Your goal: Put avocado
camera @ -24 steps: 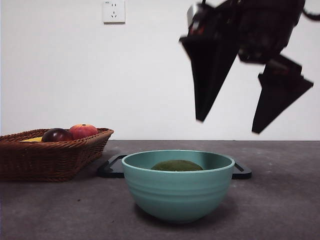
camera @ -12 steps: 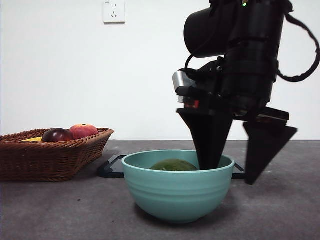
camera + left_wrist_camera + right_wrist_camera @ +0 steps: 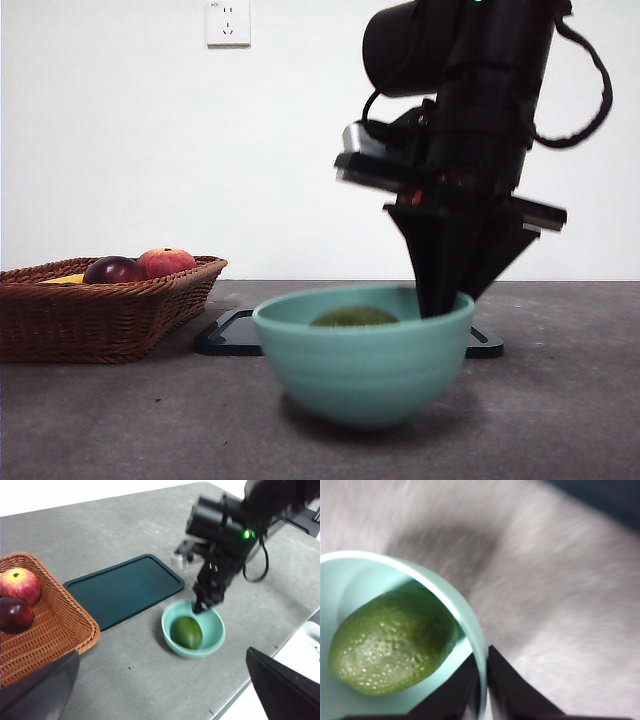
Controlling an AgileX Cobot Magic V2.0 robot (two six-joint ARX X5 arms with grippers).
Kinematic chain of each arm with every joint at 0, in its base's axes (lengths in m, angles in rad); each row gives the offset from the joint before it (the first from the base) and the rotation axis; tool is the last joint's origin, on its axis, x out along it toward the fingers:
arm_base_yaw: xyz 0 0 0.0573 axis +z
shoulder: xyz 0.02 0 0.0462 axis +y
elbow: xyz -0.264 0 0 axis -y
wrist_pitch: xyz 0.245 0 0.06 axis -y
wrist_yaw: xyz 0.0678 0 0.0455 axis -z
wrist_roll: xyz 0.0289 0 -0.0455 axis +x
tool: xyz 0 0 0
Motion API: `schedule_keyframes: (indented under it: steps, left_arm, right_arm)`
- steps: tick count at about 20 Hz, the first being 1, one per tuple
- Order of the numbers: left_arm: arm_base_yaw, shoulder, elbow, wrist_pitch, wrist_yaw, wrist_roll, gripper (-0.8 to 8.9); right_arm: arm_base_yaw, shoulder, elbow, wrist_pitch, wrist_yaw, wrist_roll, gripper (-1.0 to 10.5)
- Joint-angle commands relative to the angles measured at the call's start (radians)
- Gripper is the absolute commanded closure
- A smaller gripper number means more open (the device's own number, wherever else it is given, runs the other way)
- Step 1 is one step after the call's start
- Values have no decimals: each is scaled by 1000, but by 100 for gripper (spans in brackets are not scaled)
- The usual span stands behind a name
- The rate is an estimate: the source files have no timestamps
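The avocado (image 3: 352, 317) (image 3: 186, 632) (image 3: 390, 645), dull green and pebbly, lies inside a teal bowl (image 3: 360, 365) (image 3: 216, 630) (image 3: 445, 587). My right gripper (image 3: 440, 305) (image 3: 200, 605) (image 3: 484, 652) comes down from above and is shut on the bowl's rim, one jaw inside and one outside. It does not touch the avocado. In the front view the bowl sits slightly raised and blurred. My left gripper (image 3: 161, 652) hangs high over the table, open, holding nothing.
A wicker basket (image 3: 100, 310) (image 3: 45, 635) at the left holds a maroon fruit (image 3: 113, 270) (image 3: 15, 615) and a red-orange fruit (image 3: 166, 262) (image 3: 19, 582). A dark flat tray (image 3: 225, 335) (image 3: 125, 587) lies behind the bowl. The table edge runs close beside the bowl.
The right gripper came down from above the bowl, and its jaws went from wide open to shut on the rim. The bowl has risen a little and shifted slightly right.
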Motion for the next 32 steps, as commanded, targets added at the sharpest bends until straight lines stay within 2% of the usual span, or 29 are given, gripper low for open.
schedule_keyframes:
  steps: [1,5,10,13,18,19,21,24,25,27,32]
  left_arm:
    - [-8,2,10,15,-5,11,291]
    - [-8,2,10,15,-5,11,291]
    - [-8,2,10,15,-5,11,291]
    - [-8,2,10,15,-5,11,291]
    - [-8,2,10,15,-5,11,291]
    - [-8,2,10,15,-4,11,291]
    - [-8,2,10,15,-5,11,291]
    - [-8,2,10,15,-5,11,291]
    - [-8,2,10,15,-5,11,291]
    - [-8,2,10,15,-4,11,291]
    - [-8,2,10,15,-4,11,291]
  right_arm:
    - [-33,22,87,-24,7,18,936]
    - [-106,106,255,-70,3,6,936]
    - [-185,312,512,-101,-9,7,936]
    - [-204,443,662,-113,-57,22,936]
    - [-204,523,701,-115,-53,35,936]
    - [-201,523,701,-111,-54,34,914]
    - [-202,523,701,-118,-47,34,718]
    - [-216,500,734,-151,20,28,638]
    - [-225,483,771,-190,32,14,549]
    - [-231,430,834,-278,79,-39,439]
    - [-200,208,790,-414,231,-76,401]
